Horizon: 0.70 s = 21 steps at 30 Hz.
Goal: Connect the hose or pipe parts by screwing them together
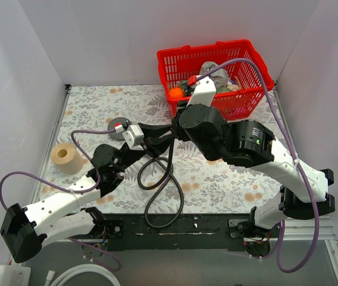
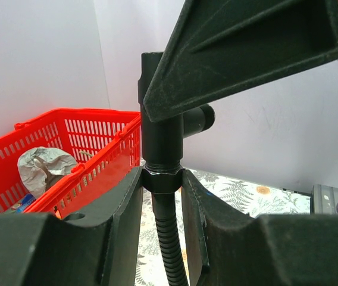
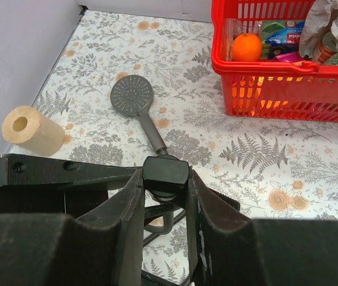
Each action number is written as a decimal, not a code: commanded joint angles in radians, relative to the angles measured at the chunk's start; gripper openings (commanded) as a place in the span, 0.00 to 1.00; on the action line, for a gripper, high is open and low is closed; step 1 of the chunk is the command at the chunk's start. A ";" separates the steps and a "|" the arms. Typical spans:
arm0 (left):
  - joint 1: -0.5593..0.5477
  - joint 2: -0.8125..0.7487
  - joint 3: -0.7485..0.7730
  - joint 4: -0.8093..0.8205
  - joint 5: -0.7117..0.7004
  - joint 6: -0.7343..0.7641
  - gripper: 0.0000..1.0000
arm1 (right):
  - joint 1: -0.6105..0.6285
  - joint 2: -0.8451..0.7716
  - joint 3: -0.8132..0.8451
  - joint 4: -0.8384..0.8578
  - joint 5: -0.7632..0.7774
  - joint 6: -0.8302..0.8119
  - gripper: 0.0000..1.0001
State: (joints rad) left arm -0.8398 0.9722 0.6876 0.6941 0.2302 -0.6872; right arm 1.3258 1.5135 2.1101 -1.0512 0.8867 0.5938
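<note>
**Two tools hold a hose and fitting upright above the worktop**

At far left a roll [image 1: 66,158] lies on the leaf-patterned worktop [image 3: 258,161]. Right of it the grey shower head [image 3: 132,95] lies flat, disc face up, with its handle pointing toward the tools. No tool holds it.

In the middle, the left tool [image 2: 161,179] is clamped on the nut at the top of the black hose [image 2: 169,244]. The hose hangs down from it and loops on the worktop near the arm bases. A black fitting [image 2: 160,137] stands upright on that nut. The right tool [image 3: 165,179] comes from the right and pinches the top of the fitting.

At far right, against the back wall, a red basket [image 1: 240,98] holds an orange [image 3: 246,46] and other items.
</note>
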 commanded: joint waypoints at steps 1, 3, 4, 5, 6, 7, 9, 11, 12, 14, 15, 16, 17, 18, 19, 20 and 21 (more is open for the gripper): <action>0.008 -0.055 -0.006 0.194 -0.034 0.029 0.00 | 0.039 -0.012 -0.044 0.048 -0.169 0.024 0.13; 0.008 -0.059 -0.019 0.209 -0.041 0.034 0.00 | 0.039 -0.015 -0.042 0.059 -0.180 0.015 0.13; 0.008 -0.063 -0.031 0.214 -0.042 0.038 0.00 | 0.039 -0.012 -0.033 0.056 -0.184 0.012 0.13; 0.007 -0.064 -0.040 0.225 -0.049 0.040 0.00 | 0.039 0.000 -0.013 0.053 -0.196 0.009 0.17; 0.007 -0.066 -0.049 0.232 -0.052 0.041 0.00 | 0.041 0.008 0.000 0.046 -0.203 0.009 0.19; 0.007 -0.067 -0.059 0.239 -0.054 0.046 0.00 | 0.039 0.017 0.013 0.033 -0.207 0.011 0.21; 0.007 -0.069 -0.085 0.258 -0.065 0.051 0.00 | 0.039 0.039 0.042 0.019 -0.216 0.014 0.22; 0.007 -0.066 -0.105 0.280 -0.071 0.058 0.00 | 0.039 0.047 0.047 0.014 -0.226 0.017 0.25; 0.007 -0.064 -0.109 0.288 -0.074 0.060 0.00 | 0.041 0.047 0.047 0.016 -0.227 0.018 0.25; 0.007 -0.061 -0.112 0.292 -0.089 0.061 0.00 | 0.039 0.045 0.047 0.017 -0.227 0.021 0.26; 0.007 -0.059 -0.114 0.295 -0.104 0.061 0.00 | 0.041 0.045 0.048 0.019 -0.226 0.021 0.25; 0.007 -0.058 -0.115 0.301 -0.115 0.061 0.00 | 0.042 0.047 0.048 0.019 -0.224 0.021 0.25; 0.007 -0.055 -0.115 0.301 -0.124 0.058 0.00 | 0.042 0.048 0.048 0.019 -0.224 0.020 0.25; 0.007 -0.053 -0.112 0.298 -0.149 0.055 0.00 | 0.046 0.053 0.053 0.016 -0.221 0.020 0.25; 0.007 -0.052 -0.112 0.295 -0.160 0.049 0.00 | 0.047 0.062 0.059 0.014 -0.218 0.021 0.25; 0.007 -0.052 -0.108 0.292 -0.170 0.048 0.00 | 0.049 0.068 0.065 0.002 -0.216 0.026 0.25; 0.007 -0.047 -0.106 0.289 -0.190 0.045 0.00 | 0.050 0.074 0.070 -0.004 -0.213 0.029 0.25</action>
State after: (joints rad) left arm -0.8410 0.9264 0.5507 0.8936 0.1776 -0.6609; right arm 1.3300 1.5494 2.1471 -1.0386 0.8089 0.5694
